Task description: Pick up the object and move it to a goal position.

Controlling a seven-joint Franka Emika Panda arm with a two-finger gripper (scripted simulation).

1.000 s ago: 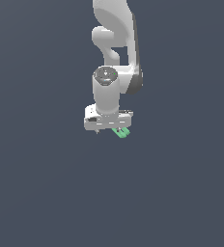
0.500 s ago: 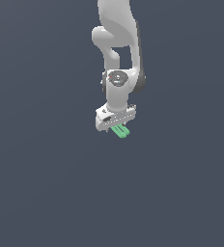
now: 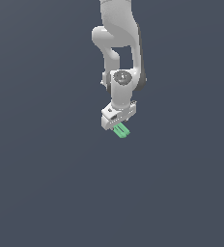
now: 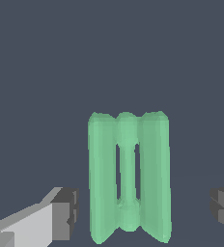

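Observation:
The object is a small pale green ribbed piece, made of three parallel bars joined together. In the exterior view it lies just below the white gripper, partly hidden by the hand. In the wrist view the green object stands between the two fingertips. Gaps show on both sides of it, so the gripper is open and straddles the object without touching it.
The white arm comes down from the top of the exterior view. The surface around is a plain dark grey-blue ground. No goal marker shows in either view.
The arm has swung toward the exterior view's right and the hand has rotated. The gripper has come down over the green object.

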